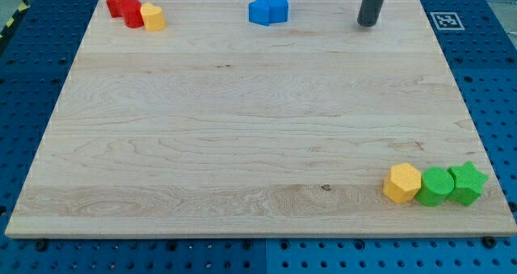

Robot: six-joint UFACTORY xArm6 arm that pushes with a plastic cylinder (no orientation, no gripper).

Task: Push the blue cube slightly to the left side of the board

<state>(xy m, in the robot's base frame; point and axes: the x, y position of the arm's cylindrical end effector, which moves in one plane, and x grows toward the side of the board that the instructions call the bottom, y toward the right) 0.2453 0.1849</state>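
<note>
Blue cube (268, 9) sits at 12 o'clock on the table (242, 128), hard against the far edge, possibly two blue pieces touching (can't split them). My tip (368, 22) is at about 1 o'clock, well apart from it on the view's right, same row. No gripper on this rig, just the rod, holding nothing.

Risks: a push line off the block's centre spins it or sends it over the far edge. Overshoot carries it toward the red star (119, 0), red block (133, 14) and yellow block (152, 17) at 11 o'clock. The cluster at 5 o'clock is irrelevant.
</note>
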